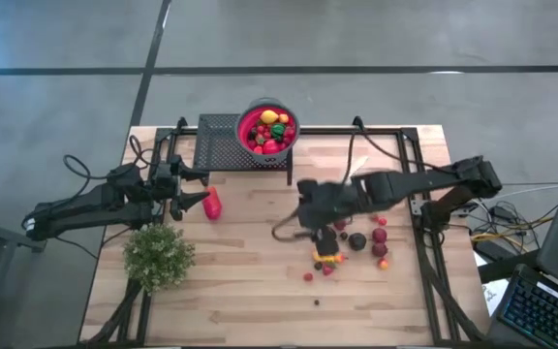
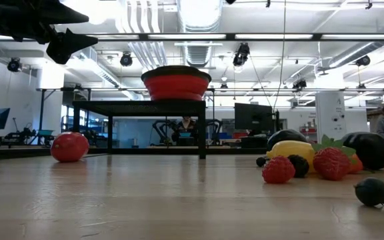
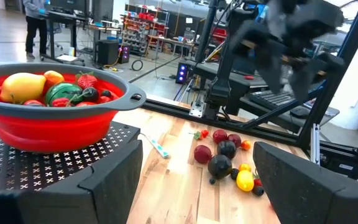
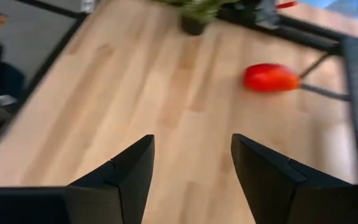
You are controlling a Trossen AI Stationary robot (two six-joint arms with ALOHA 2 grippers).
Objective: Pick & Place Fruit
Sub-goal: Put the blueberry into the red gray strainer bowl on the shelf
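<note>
Fruit, loose cluster (image 1: pixel 352 247): small toy pieces in red, yellow, orange and dark maroon, scattered on wooden table (image 1: pixel 250 291) at 4 o'clock from centre.
Fruit, collected: heaped in red bowl (image 1: pixel 267 129) on black perforated stand (image 1: pixel 223 143), 12 o'clock edge of table.
Fruit, larger red piece (image 1: pixel 211 204): lying alone at 9 o'clock of centre, just beside left gripper.
Left gripper (image 1: pixel 188 198): fingers spread wide, holding nothing.
Right gripper (image 1: pixel 320 233): above the cluster's 10 o'clock side, fingers parted, nothing between them in its wrist view.
Green plant (image 1: pixel 158 255): at 8 o'clock.
</note>
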